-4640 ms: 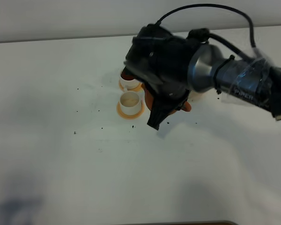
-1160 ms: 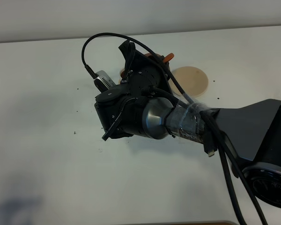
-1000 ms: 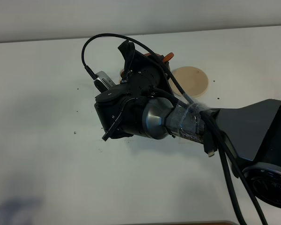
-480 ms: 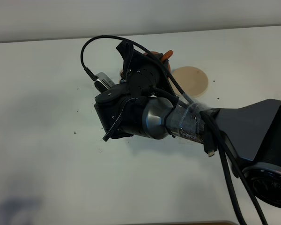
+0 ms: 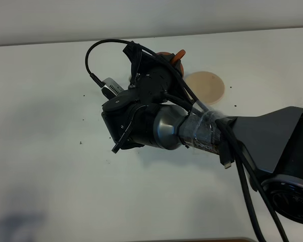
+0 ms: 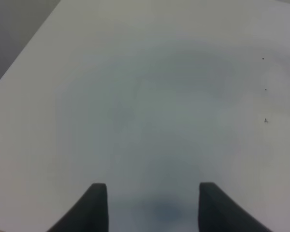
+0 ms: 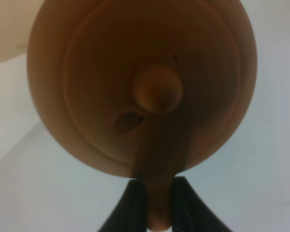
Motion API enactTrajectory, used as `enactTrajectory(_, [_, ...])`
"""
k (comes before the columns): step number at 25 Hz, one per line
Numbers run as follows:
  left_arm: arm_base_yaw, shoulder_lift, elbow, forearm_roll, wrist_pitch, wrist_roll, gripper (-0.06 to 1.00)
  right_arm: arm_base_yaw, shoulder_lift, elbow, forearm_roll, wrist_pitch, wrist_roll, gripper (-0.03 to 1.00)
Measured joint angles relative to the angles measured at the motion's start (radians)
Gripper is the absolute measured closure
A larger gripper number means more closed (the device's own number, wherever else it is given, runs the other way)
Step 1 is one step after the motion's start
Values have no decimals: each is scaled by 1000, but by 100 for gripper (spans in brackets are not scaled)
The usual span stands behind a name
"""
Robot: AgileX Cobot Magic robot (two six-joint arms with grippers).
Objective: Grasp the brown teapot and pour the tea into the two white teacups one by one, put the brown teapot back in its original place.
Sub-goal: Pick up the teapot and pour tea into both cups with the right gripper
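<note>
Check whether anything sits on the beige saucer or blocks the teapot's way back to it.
Nothing visible does. The beige saucer lies bare on the table, just right of the right gripper, whose jaws are shut on the brown teapot by its handle. The teacups are hidden behind the arm.

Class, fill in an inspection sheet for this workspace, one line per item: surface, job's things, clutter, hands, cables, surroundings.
Surface: white table with dark specks.
Job's things: brown teapot held off its beige saucer; teacups hidden behind the arm.
Clutter: nothing seen beyond the specks.
Hands: right hand shut on the teapot's handle; left hand open, empty.
Cables: black cable looping over the right arm.
Surroundings: pale wall behind the table.
</note>
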Motion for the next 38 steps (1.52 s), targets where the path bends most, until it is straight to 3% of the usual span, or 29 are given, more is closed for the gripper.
enactTrajectory(38, [0,0,0,0,0,0,52,0,0,0,-13,6,-54,87])
